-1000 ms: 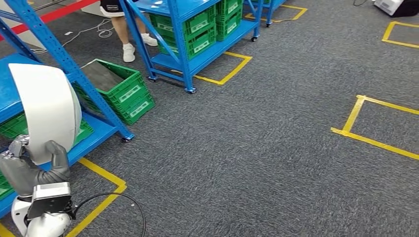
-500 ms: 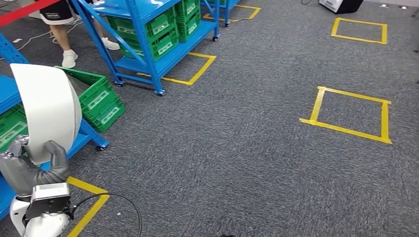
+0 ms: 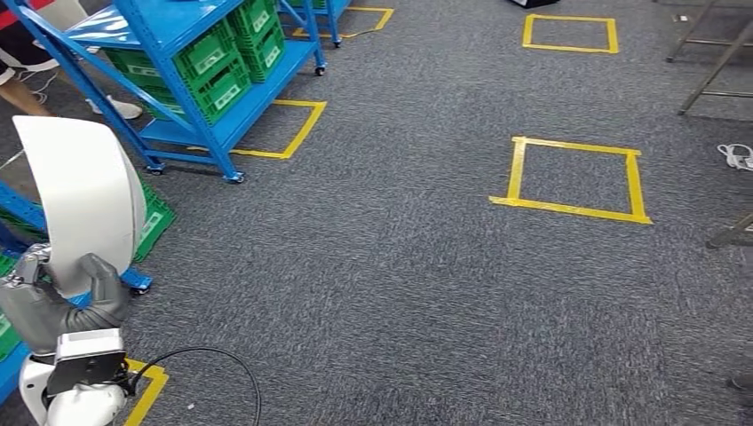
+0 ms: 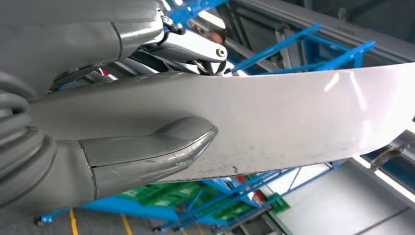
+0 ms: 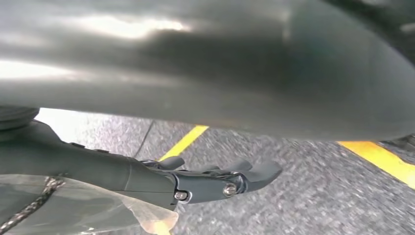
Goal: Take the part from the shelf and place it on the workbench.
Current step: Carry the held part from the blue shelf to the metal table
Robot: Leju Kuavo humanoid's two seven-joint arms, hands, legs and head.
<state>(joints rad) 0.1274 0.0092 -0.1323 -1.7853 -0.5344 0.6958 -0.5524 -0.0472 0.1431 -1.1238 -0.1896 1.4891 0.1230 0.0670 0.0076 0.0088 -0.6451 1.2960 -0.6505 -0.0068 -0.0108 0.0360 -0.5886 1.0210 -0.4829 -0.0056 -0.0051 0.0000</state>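
The whole view has swung away from the blue shelf (image 3: 191,62) toward open floor (image 3: 426,284), so the robot is turning. Its left hand (image 3: 62,302) still holds the white part (image 3: 84,200) upright. Right hand (image 5: 215,178): empty.

I held one white part (image 3: 84,195) in my left hand (image 3: 62,306). One black cable (image 3: 213,359) hung from the wrist of that hand. I counted three blue shelves (image 3: 178,27): one close by my hand and two farther off. Well away from my hand there were two whole yellow tape squares, a near square (image 3: 517,173) and a far square (image 3: 526,33). One person (image 3: 27,53) stood behind the shelves. The green crates (image 3: 222,71) were partly hidden, so I could not count them.
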